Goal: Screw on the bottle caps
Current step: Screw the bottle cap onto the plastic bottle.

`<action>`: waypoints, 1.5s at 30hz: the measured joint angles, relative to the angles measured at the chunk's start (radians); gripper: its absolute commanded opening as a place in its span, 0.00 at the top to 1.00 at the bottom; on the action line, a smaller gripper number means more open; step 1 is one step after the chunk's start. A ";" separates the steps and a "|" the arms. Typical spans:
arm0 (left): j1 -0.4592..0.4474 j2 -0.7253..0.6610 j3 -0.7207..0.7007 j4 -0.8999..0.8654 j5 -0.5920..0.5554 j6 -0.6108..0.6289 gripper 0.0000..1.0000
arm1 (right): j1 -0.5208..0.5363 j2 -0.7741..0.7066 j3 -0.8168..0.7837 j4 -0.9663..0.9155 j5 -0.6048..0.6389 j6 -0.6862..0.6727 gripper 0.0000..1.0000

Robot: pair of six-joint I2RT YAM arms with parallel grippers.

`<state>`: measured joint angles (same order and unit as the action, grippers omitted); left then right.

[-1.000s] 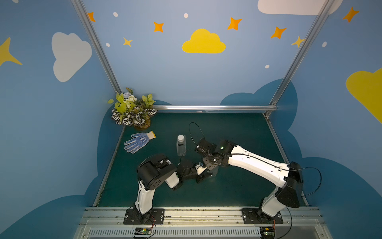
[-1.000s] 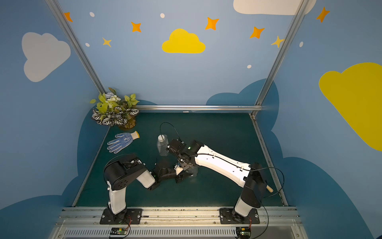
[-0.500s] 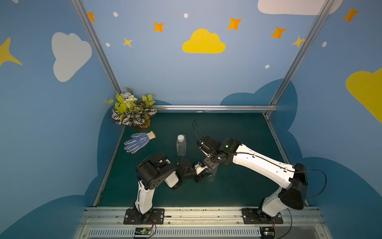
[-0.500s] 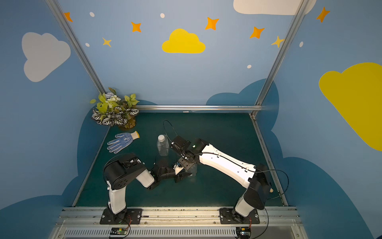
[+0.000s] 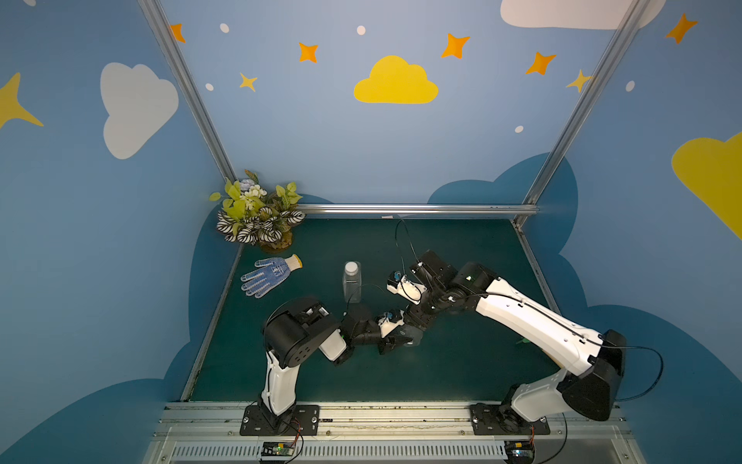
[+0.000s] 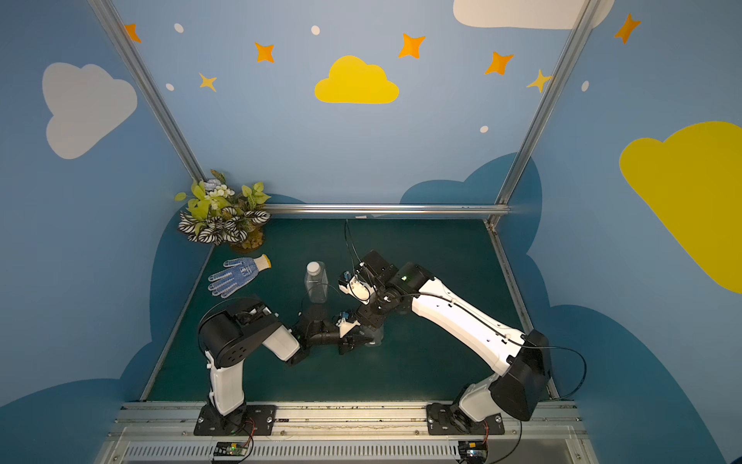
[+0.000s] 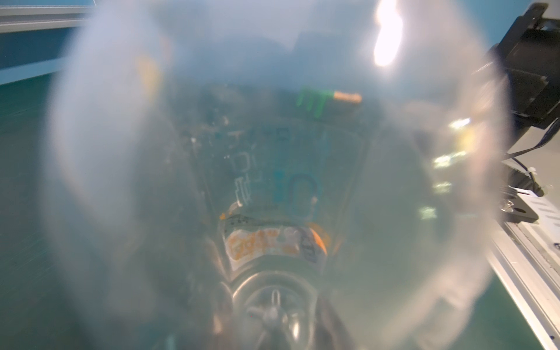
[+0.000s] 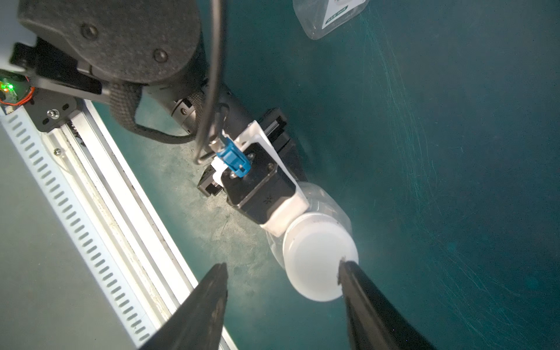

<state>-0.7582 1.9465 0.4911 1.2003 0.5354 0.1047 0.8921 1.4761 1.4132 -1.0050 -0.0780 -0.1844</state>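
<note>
Right gripper [image 8: 281, 266] open: spreads wider than a second ago, one finger touching cap [image 8: 321, 257], left gripper [image 5: 395, 341] clamped on round bottle [image 8: 328, 201], probably resetting for another twist.

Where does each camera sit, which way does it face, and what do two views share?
Top views: high at the front, looking down and back over the green table; left arm and right arm show whole.
Left wrist: on the left arm, facing into the round bottle that fills it; own fingers blurred.
Right wrist: on the right arm, looking down past the open right gripper at the white cap; left arm shows.
Shared: both wrist views show the round bottle; both top views, the capped rectangular bottle.
</note>
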 measured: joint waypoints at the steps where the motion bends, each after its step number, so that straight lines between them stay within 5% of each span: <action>1: 0.000 0.000 0.000 -0.002 0.002 0.000 0.59 | -0.001 0.003 0.000 -0.002 -0.005 -0.005 0.39; 25: 0.000 -0.003 0.005 -0.033 0.012 0.004 0.60 | -0.054 0.059 -0.002 -0.009 -0.008 -0.045 0.48; 30: 0.000 -0.003 0.005 -0.034 0.011 0.004 0.60 | -0.056 0.062 -0.006 -0.010 -0.009 -0.045 0.60; 35: 0.000 -0.004 0.005 -0.034 0.008 0.004 0.60 | -0.058 0.063 -0.006 -0.009 -0.012 -0.037 0.82; 45: -0.009 -0.008 0.000 -0.032 -0.023 0.004 0.60 | -0.039 0.063 -0.011 0.001 0.019 0.028 0.88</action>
<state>-0.7673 1.9388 0.4908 1.1687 0.5121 0.1085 0.8536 1.5387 1.4025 -1.0042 -0.0586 -0.1566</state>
